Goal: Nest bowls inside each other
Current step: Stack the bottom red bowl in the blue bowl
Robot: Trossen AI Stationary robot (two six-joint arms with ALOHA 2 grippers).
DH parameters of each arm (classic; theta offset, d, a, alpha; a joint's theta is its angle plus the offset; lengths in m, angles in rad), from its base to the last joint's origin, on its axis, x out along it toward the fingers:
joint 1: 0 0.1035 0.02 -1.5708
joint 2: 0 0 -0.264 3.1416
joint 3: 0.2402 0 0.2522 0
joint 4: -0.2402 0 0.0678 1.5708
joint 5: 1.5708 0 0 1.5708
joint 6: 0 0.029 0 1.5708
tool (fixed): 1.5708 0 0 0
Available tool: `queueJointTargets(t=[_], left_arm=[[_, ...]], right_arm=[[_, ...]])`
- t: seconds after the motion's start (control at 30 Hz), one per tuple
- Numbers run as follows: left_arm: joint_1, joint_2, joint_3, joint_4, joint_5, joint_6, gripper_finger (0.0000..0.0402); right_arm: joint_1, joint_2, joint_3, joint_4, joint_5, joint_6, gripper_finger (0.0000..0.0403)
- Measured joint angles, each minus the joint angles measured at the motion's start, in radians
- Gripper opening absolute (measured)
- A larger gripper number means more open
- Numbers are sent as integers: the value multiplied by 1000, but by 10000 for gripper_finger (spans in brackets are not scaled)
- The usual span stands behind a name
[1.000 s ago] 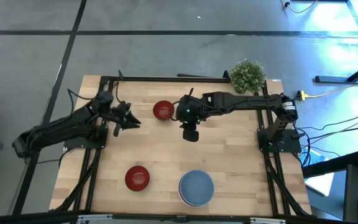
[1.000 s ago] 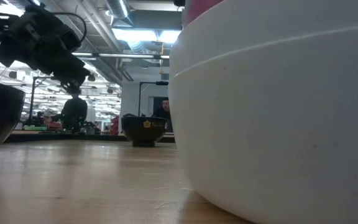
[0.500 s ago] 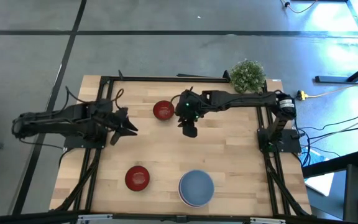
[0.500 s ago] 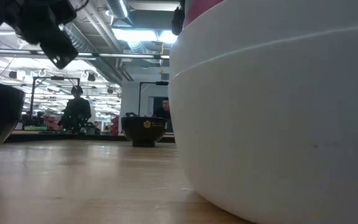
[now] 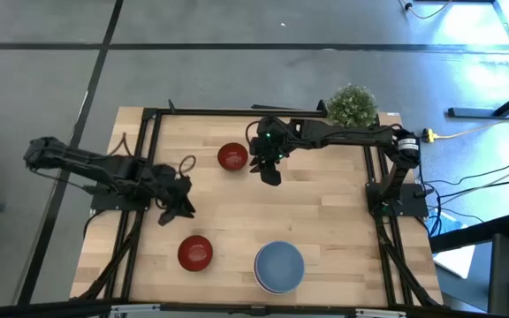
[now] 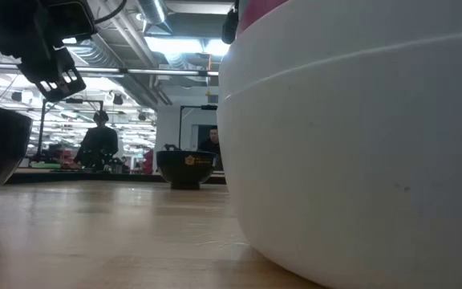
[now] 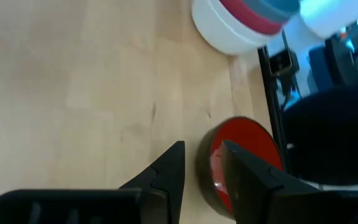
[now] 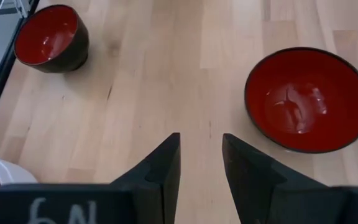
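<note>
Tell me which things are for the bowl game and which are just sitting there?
For the job:
- bowl stack, blue on top, pink and white below
- far red bowl, by the right gripper
- near red bowl, by the left gripper

Just lying about:
- plant

left arm: swung from the table's far left toward the near side over the past second; shoulder end now swung toward the far side.
left gripper (image 5: pixel 177 210): moved nearer the front dark red bowl (image 5: pixel 194 253), fingers apart, above the wood.
right gripper (image 5: pixel 270 174): drawn back toward the far edge, now just beside the rear dark red bowl (image 5: pixel 231 157), fingers parted.
</note>
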Motion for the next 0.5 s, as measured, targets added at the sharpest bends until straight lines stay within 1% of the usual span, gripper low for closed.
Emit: queueJointTargets(t=[0.1,0.33,0.4,0.5], left_arm=[[-73,58,0,48,-30,-14,99],[-205,150,0,117,-130,-80,99],[-242,164,3,153,-173,-82,99],[-296,190,40,146,-256,-67,99]], right_arm=[[-8,0,0,0,-27,-2,120],[-10,0,0,2,-29,-11,120],[-10,0,0,3,-29,-16,120],[-10,0,0,3,-29,-22,120]])
